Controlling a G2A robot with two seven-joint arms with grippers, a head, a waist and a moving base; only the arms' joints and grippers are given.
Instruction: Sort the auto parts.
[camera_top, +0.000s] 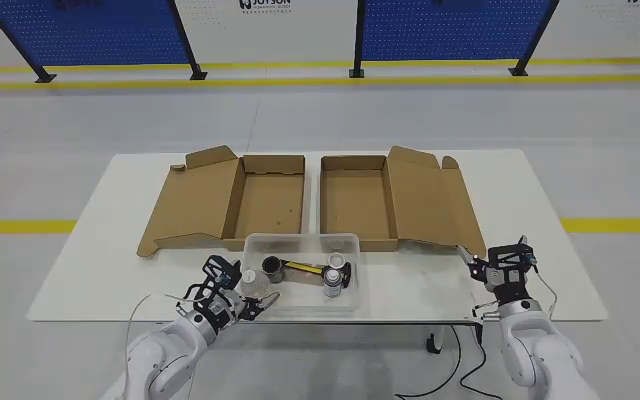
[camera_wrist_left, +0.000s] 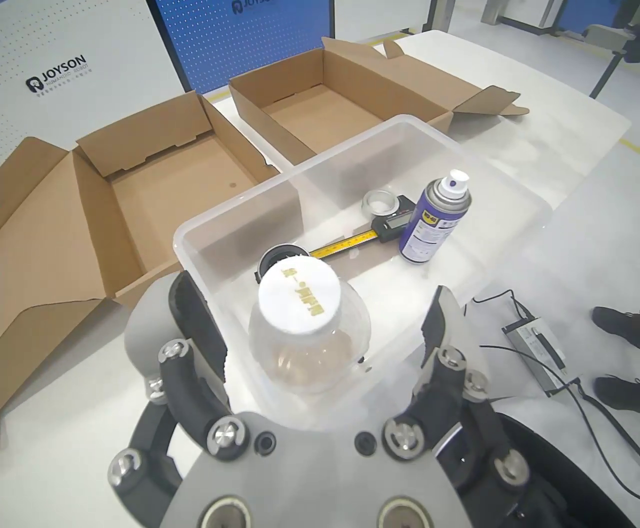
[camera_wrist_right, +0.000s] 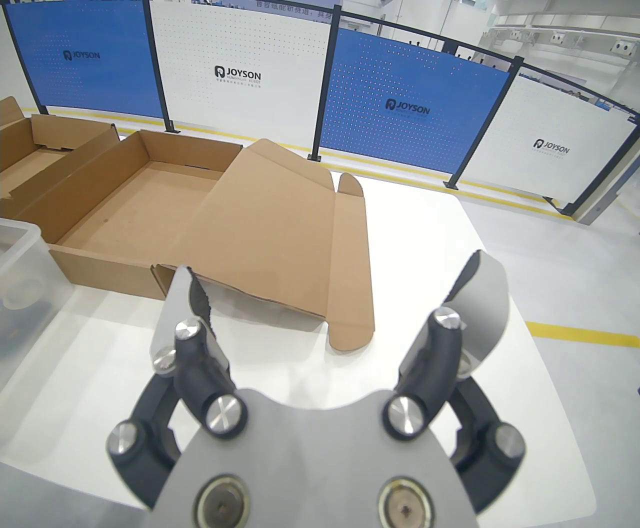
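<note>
A clear plastic bin (camera_top: 300, 246) stands at the table's front middle. It holds a clear jar with a white lid (camera_wrist_left: 300, 300), a black ring (camera_wrist_left: 278, 254), a caliper (camera_wrist_left: 370, 230), a metal ring (camera_wrist_left: 380, 202) and a blue spray can (camera_wrist_left: 432, 220). My left gripper (camera_wrist_left: 315, 295) is open at the bin's near left corner, one finger on each side of the jar and neither touching it. My right gripper (camera_wrist_right: 330, 265) is open and empty above the table's front right, beside the right box's flap (camera_wrist_right: 280, 240).
Two open cardboard boxes lie behind the bin, the left box (camera_top: 270, 200) and the right box (camera_top: 355, 200), with flaps spread outward. The table's front edge (camera_top: 400, 320) runs close under both grippers. A cable and power brick (camera_wrist_left: 535, 350) lie on the floor.
</note>
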